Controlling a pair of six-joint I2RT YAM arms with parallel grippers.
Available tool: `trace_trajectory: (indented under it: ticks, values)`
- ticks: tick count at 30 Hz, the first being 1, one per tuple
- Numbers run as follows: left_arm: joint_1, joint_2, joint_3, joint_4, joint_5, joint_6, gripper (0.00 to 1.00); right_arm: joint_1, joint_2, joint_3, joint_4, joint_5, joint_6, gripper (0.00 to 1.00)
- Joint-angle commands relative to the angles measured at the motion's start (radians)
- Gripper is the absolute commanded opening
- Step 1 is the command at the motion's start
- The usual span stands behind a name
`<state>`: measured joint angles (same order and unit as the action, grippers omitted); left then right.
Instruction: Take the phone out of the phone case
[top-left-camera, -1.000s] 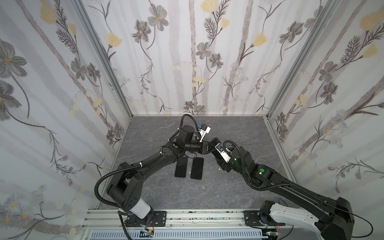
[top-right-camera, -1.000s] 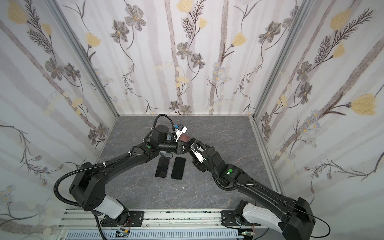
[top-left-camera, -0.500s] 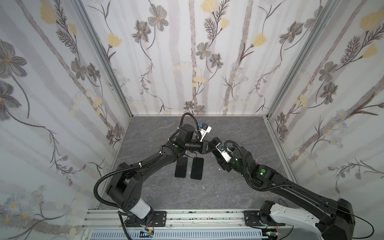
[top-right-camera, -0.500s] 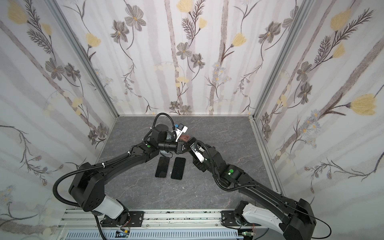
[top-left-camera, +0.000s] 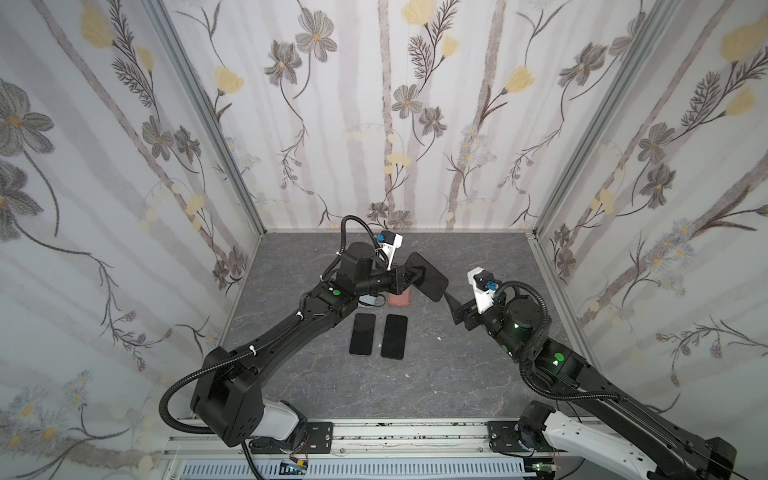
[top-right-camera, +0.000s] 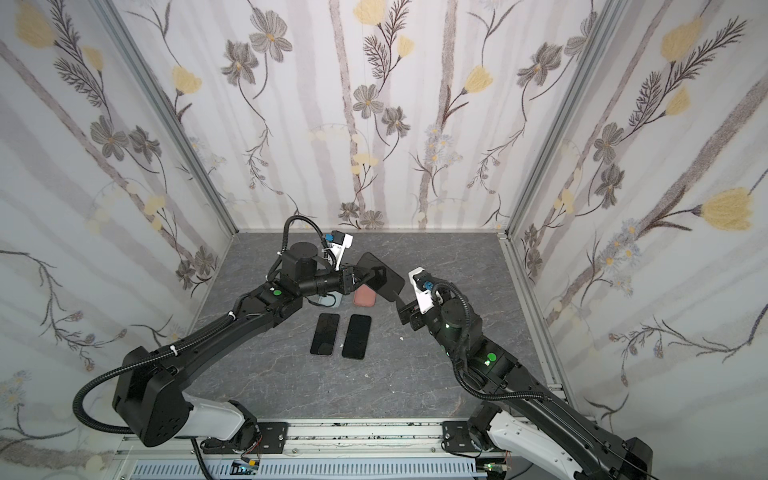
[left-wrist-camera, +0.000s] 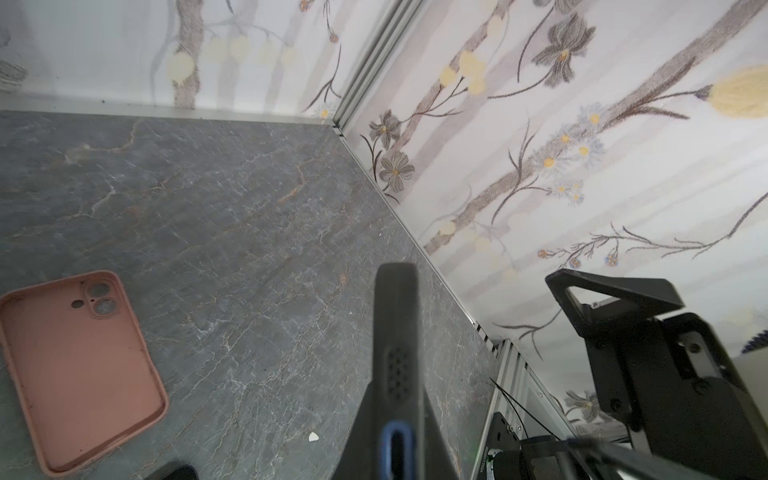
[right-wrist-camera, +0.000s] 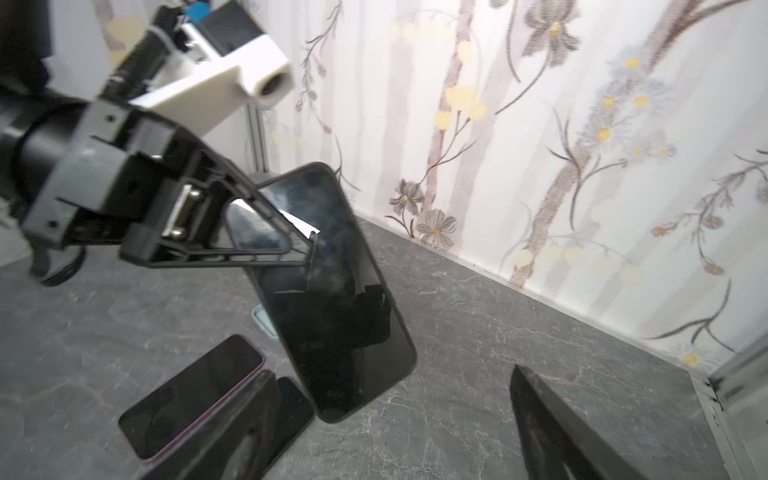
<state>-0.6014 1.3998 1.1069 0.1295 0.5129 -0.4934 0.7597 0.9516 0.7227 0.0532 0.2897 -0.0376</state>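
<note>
One dark phone (top-left-camera: 363, 333) lies just beside another dark phone (top-left-camera: 394, 336) on the grey table (top-left-camera: 457, 374).

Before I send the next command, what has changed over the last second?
The right gripper has drawn back from the black slab phone toward its own side; its jaws are open with nothing between them. The left gripper stays shut on that phone, holding it tilted above the table. The empty pink silicone case and the two flat dark phones have not moved.
</note>
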Motion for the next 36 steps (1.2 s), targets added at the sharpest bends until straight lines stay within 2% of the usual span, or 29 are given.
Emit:
trace_trajectory:
  ticks: [1,6,9,12,18,24,36]
  values:
    - [0.027,-0.046,-0.042,0.198,-0.092,-0.104,0.0,-0.071,-0.011,-0.009,0.114,-0.078,0.218,0.88]
    - [0.045,-0.099,-0.08,0.325,-0.105,-0.166,0.0,-0.195,-0.006,-0.02,0.179,-0.257,0.48,0.88]
    - [0.049,-0.132,-0.1,0.386,-0.107,-0.2,0.0,-0.237,0.034,-0.029,0.289,-0.39,0.662,0.85]
    - [0.051,-0.166,-0.122,0.473,-0.093,-0.255,0.0,-0.252,0.095,-0.039,0.465,-0.525,0.82,0.84]
    - [0.051,-0.205,-0.162,0.592,-0.094,-0.341,0.0,-0.249,0.235,-0.042,0.811,-0.652,1.063,0.81]
    - [0.046,-0.208,-0.193,0.697,-0.085,-0.43,0.0,-0.226,0.349,-0.005,1.005,-0.721,1.157,0.74]
    - [0.036,-0.206,-0.208,0.743,-0.081,-0.465,0.0,-0.182,0.45,0.08,1.091,-0.748,1.204,0.52]
